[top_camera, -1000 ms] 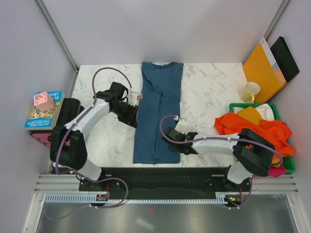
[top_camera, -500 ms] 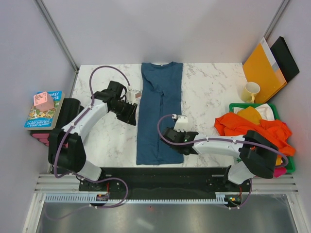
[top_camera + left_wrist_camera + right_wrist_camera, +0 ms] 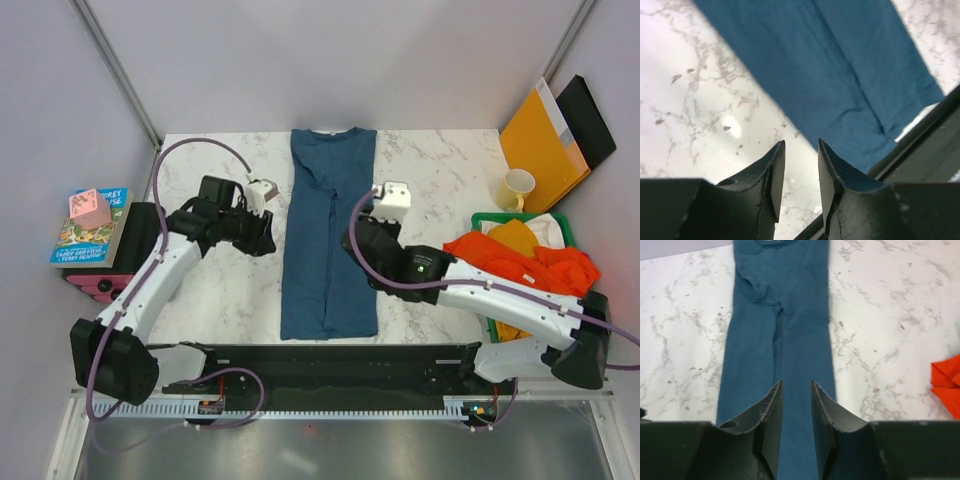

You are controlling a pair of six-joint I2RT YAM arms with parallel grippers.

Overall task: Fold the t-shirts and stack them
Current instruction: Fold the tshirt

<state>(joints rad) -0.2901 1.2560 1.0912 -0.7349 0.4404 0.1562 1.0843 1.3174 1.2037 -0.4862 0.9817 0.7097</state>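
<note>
The dark teal-blue t-shirt lies folded lengthwise into a long narrow strip down the middle of the marble table. My left gripper hovers over bare marble just left of the shirt's edge, jaws slightly apart and empty; the left wrist view shows the gripper and the shirt. My right gripper is raised over the strip's right side, jaws slightly apart and empty; the right wrist view shows it above the shirt. Orange, yellow and pink t-shirts are heaped at the right.
The heap sits in a green bin at the table's right edge. A cream mug, an orange envelope and a black folder stand at the back right. Books lie off the table's left side. A black rail runs along the near edge.
The right gripper has let go of the shirt and pulled away. The left rose a little beside its edge. The right rose from the lower right corner toward the middle.
</note>
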